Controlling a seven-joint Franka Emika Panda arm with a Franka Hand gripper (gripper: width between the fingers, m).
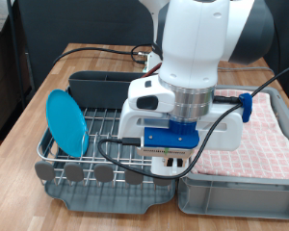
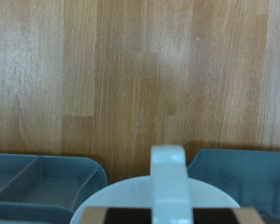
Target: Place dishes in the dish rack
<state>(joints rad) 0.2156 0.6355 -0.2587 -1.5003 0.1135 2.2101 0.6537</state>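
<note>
The light-blue plate [image 1: 66,121] already stands on edge in the wire grid of the dish rack [image 1: 106,183], at the exterior view's left, leaning slightly and resting in the slots. The rack's tall utensil compartment [image 1: 98,87] lies behind it, toward the exterior view's top, and the round tabs run along the rack's near edge.

The gripper [image 1: 170,166] hangs low over the rack's right-hand part, its fingers just below the blue mount in the exterior view, nearly closed. In the wrist view a white cup [image 2: 154,201] sits right at the camera's foot, a pale rim with the cup's white handle [image 2: 170,182] crossing it, and grey compartments and wooden tabletop [image 2: 140,65] lie beyond. The fingers clamp the cup by its handle. The wooden spoon is not in view.

To the exterior view's right the light grey bin [image 1: 241,188] carries the pink checked cloth [image 1: 260,125].

Judging from this, the cup is the item in hand. Doing it well would mean keeping the cup upright, lowering it straight onto the grid clear of the plate and the black cable [image 1: 135,146], and letting go only once it rests steadily.
</note>
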